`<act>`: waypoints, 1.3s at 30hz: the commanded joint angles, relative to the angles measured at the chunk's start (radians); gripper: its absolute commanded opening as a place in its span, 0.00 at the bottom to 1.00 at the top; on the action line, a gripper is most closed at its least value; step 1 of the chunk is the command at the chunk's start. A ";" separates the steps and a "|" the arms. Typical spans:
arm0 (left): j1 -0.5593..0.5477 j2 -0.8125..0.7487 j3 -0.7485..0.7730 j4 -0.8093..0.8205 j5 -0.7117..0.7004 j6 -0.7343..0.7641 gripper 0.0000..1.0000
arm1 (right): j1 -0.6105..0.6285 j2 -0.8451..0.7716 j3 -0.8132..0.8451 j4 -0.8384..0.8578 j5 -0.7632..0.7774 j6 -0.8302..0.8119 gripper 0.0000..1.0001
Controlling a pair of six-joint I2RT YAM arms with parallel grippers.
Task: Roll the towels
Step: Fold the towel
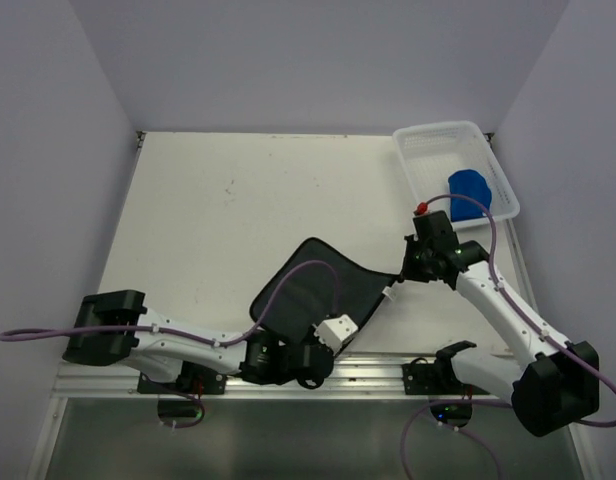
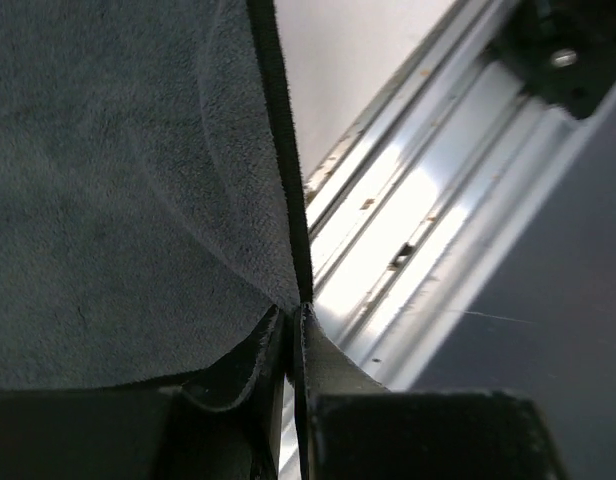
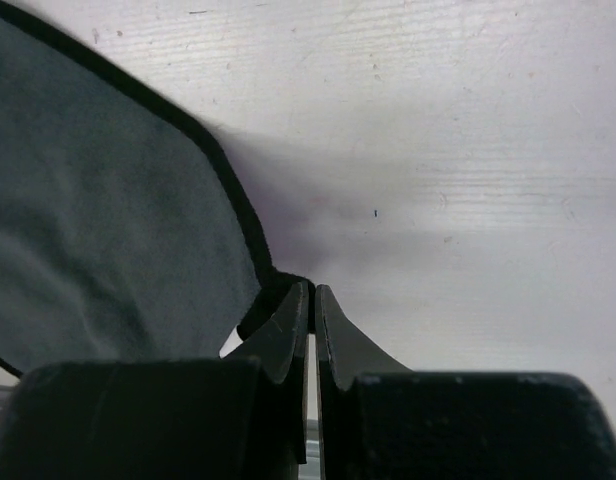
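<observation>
the dark towel (image 1: 313, 285) lies spread with its black side up near the middle of the near edge of the worktop (image 1: 228, 200). the left tool (image 2: 296, 318) is clamped on the hem at its near corner, just above the metal rail (image 2: 408, 230). the right tool (image 3: 311, 295) is clamped on its right corner, beside the small white tag (image 1: 390, 296). the blue towel (image 1: 470, 187) sits bunched in the white basket (image 1: 428, 140) at the far right corner, well apart. we judge that the step in hand is to straighten this cloth by its two held corners, so that a roll can begin from one edge. to do it well, we should move both tools together and hold the edge between them only lightly taut. both grips are thin pinches on the hem, so a strong pull may slip them off. we should also bring the towel away from the rail, flat and square to the near edge. the purple cable (image 1: 288, 290) of the left arm crosses over the cloth and could drag it, so we should watch it.
</observation>
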 commanded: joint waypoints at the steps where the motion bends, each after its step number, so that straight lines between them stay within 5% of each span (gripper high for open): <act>1: -0.010 -0.087 -0.046 0.140 0.108 0.001 0.10 | -0.007 -0.028 0.089 -0.077 0.006 -0.036 0.00; 8: -0.010 -0.139 -0.057 0.172 0.094 -0.012 0.12 | -0.006 0.025 0.180 -0.118 0.023 -0.056 0.00; 19: -0.008 -0.274 -0.083 -0.127 -0.168 -0.238 0.17 | 0.017 0.199 0.327 -0.002 -0.095 0.005 0.00; 39: -0.008 -0.342 -0.081 -0.454 -0.337 -0.398 0.20 | 0.191 0.532 0.564 0.084 -0.056 0.100 0.00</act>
